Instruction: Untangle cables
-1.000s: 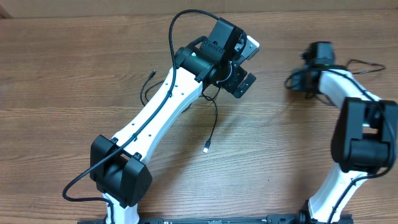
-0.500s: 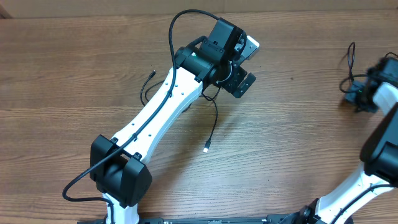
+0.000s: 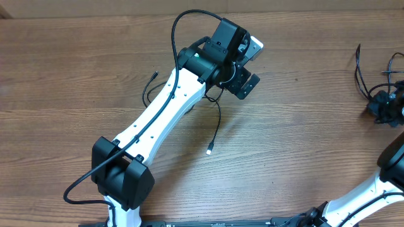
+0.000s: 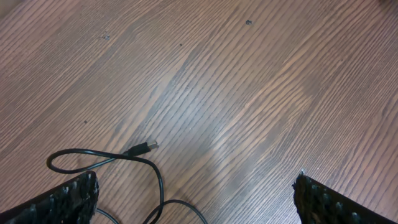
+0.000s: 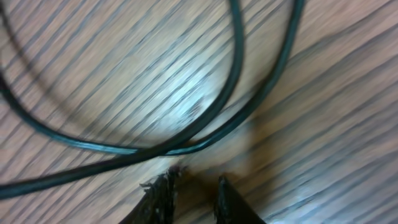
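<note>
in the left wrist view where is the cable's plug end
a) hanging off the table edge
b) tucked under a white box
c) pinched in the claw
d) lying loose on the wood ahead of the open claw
d: the plug end rests flat on the wooden table, ahead of the left claw, which is wide open and touches none of it.

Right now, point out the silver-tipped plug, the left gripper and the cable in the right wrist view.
silver-tipped plug [image 4: 150, 146]: left wrist view, on the metal tip.
left gripper [image 4: 197, 186]: left wrist view, midway between its fingertips.
cable [image 5: 238, 56]: right wrist view, on the curving strand.
</note>
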Tool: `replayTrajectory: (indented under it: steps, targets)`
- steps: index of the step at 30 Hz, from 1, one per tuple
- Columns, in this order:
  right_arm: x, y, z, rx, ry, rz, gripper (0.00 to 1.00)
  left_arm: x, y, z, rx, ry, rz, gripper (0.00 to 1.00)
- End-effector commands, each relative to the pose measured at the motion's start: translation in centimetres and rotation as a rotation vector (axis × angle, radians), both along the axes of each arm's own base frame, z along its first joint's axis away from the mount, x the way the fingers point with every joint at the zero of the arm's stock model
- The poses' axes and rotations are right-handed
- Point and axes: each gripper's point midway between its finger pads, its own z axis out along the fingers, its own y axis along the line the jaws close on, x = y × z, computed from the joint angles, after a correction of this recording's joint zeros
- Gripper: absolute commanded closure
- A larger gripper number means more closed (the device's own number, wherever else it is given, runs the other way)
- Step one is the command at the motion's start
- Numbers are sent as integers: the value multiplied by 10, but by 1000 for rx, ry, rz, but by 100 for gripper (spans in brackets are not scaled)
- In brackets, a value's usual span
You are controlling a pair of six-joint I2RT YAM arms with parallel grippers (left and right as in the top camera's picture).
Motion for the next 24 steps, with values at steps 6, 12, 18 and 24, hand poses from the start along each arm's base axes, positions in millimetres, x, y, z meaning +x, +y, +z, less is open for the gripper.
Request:
replayTrajectory:
  steps: [6, 12, 18, 24]
  targets:
    - [12, 63, 14, 310, -122, 98, 64, 5, 1, 6, -10, -13, 16, 0]
    - [26, 108, 60, 425, -241, 224, 41, 5, 1, 6, -10, -13, 15, 0]
    - [34, 153, 73, 429, -219, 346, 33, 4, 1, 6, -10, -12, 15, 0]
    - [44, 214, 73, 452, -181, 489, 25, 5, 1, 6, -10, -13, 15, 0]
